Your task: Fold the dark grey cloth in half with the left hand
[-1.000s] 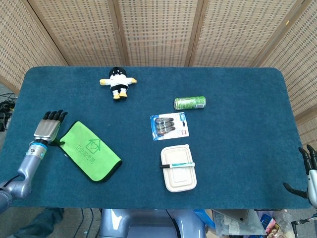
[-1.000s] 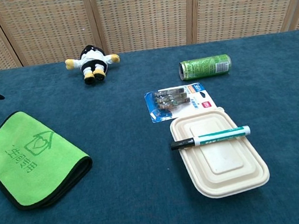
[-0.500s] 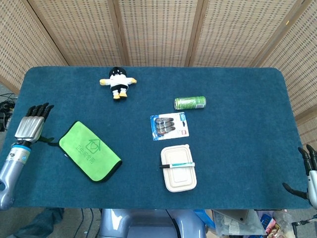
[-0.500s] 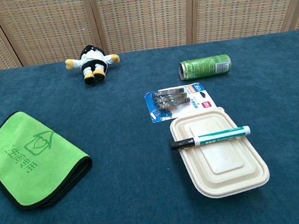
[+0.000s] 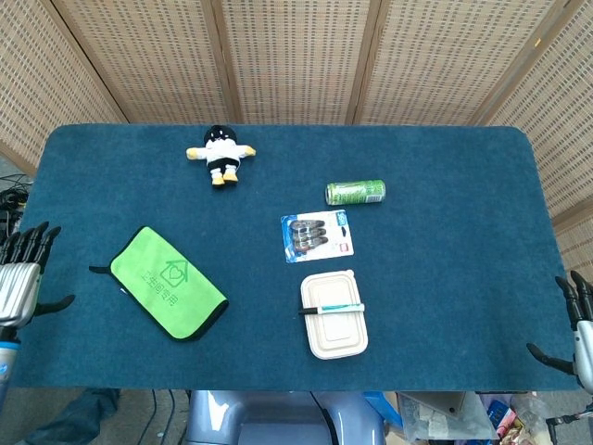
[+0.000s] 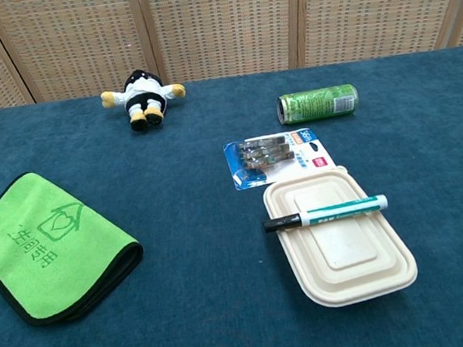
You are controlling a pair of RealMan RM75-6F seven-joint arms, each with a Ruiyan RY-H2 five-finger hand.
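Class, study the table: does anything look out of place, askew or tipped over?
The green can lies on its side, not upright. A marker rests across the closed food box. The folded cloth lies askew to the table edge.

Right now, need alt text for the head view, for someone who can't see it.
A folded cloth, green side up with a dark edge, lies near the left of a blue table; the left hand is open at the left edge, apart from it. Also there: a plush doll, a green can, a blister pack, and a marker lying across a lidded box. The right hand is at the right edge.
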